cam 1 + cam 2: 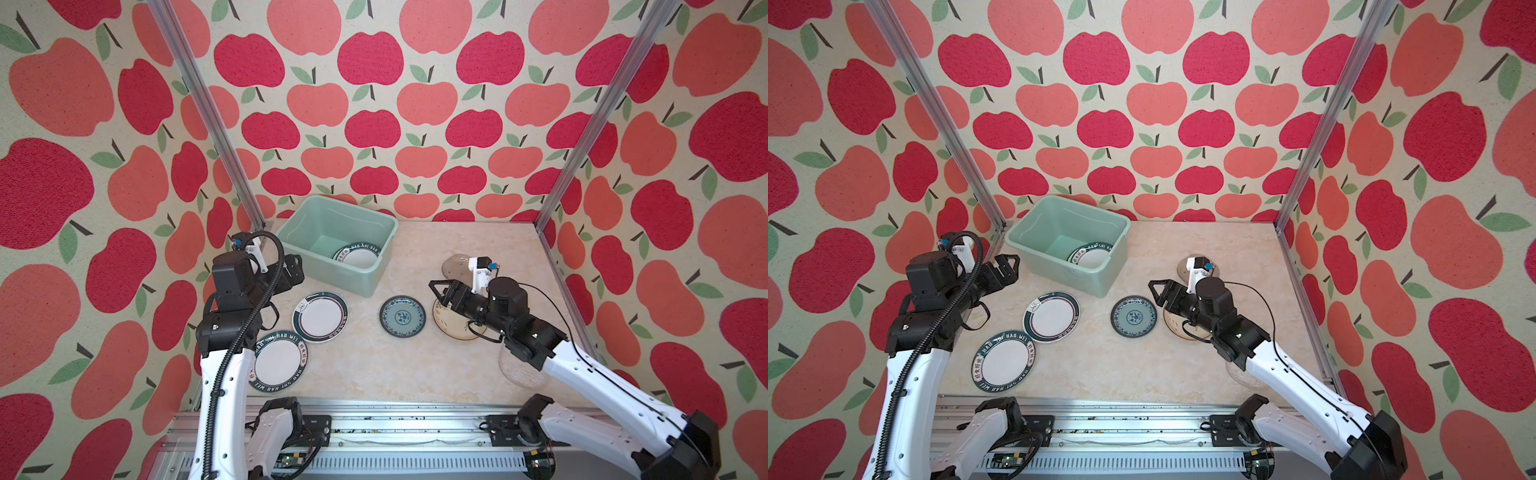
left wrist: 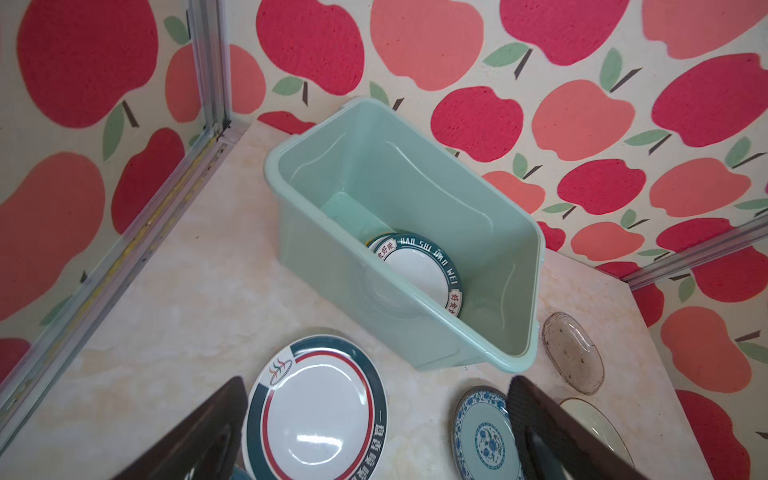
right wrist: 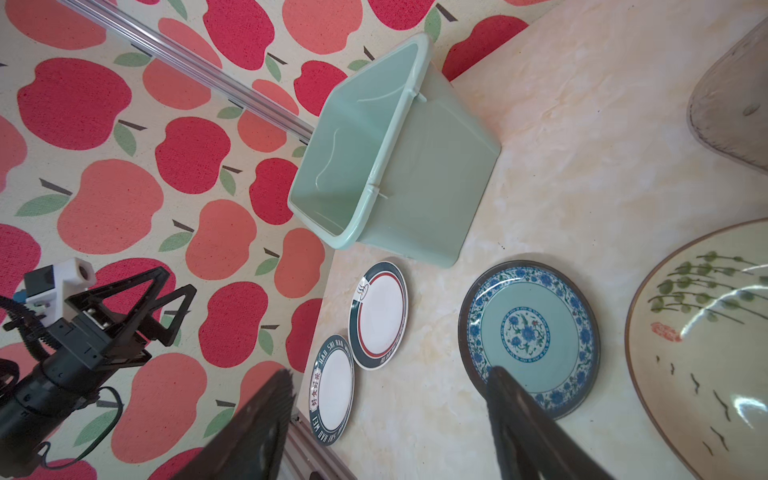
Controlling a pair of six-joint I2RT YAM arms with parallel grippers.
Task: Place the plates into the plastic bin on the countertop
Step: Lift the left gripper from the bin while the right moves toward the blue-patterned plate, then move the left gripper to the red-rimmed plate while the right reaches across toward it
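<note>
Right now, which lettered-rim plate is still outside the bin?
The lettered plate on the countertop at front left, touching the red-ringed plate; its twin lies inside the plastic bin.

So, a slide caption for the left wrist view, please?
Open left hand faces the plastic bin holding a lettered plate; red-ringed plate and teal plate lie outside.

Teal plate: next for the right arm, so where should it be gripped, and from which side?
Probably pinch the teal plate by its upturned rim at the edge nearest the robot's base, coming low from there with the open right gripper. It lies flat, so only the rim gives purchase; the cream plate crowds its right side.
</note>
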